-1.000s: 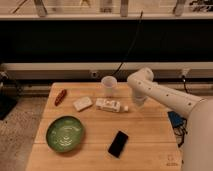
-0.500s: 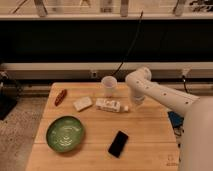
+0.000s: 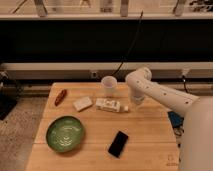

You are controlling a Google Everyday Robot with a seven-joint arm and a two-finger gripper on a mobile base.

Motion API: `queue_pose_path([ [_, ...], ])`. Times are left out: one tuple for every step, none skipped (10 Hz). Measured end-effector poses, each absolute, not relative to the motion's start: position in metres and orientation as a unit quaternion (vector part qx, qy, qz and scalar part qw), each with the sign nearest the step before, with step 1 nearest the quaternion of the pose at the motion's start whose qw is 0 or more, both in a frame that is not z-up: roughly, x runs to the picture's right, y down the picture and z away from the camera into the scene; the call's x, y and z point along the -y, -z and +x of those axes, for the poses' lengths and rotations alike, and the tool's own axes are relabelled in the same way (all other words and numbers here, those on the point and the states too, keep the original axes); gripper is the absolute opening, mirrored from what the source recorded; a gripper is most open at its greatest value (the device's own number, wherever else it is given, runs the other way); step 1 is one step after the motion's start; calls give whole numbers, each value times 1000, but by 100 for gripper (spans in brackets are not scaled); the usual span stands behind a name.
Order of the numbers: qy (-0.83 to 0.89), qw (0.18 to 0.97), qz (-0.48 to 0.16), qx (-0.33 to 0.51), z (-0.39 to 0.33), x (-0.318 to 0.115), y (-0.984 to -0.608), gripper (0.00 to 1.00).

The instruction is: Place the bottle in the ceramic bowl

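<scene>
The bottle [image 3: 110, 105] lies on its side near the middle of the wooden table [image 3: 150, 140], with its narrow white cap pointing right. The green ceramic bowl [image 3: 65, 133] with pale swirls sits at the front left and holds nothing. My gripper [image 3: 136, 98] hangs from the white arm just right of the bottle's cap end, low over the table. It is close to the cap, and I cannot tell whether it touches it.
A white cup [image 3: 108, 85] stands behind the bottle. A flat white block [image 3: 82, 103] lies left of the bottle, and a red object [image 3: 60, 96] lies near the left edge. A black phone [image 3: 118, 143] lies at the front middle.
The arm has shifted slightly left, bringing the gripper nearer the bottle's cap end. The bottle and bowl have not moved.
</scene>
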State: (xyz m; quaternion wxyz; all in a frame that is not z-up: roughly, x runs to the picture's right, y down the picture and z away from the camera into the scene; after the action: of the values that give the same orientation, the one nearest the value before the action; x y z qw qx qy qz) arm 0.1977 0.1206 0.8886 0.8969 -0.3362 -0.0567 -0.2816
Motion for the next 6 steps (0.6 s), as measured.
queue_pose_path([
  [280, 897, -336, 56, 198, -120, -888, 8],
  [279, 898, -335, 56, 197, -119, -888, 8],
  [277, 899, -335, 58, 196, -119, -887, 8],
  [275, 899, -336, 59, 196, -120, -887, 8],
  [274, 899, -335, 58, 195, -119, -887, 8],
  [273, 900, -336, 58, 196, -119, -886, 8],
])
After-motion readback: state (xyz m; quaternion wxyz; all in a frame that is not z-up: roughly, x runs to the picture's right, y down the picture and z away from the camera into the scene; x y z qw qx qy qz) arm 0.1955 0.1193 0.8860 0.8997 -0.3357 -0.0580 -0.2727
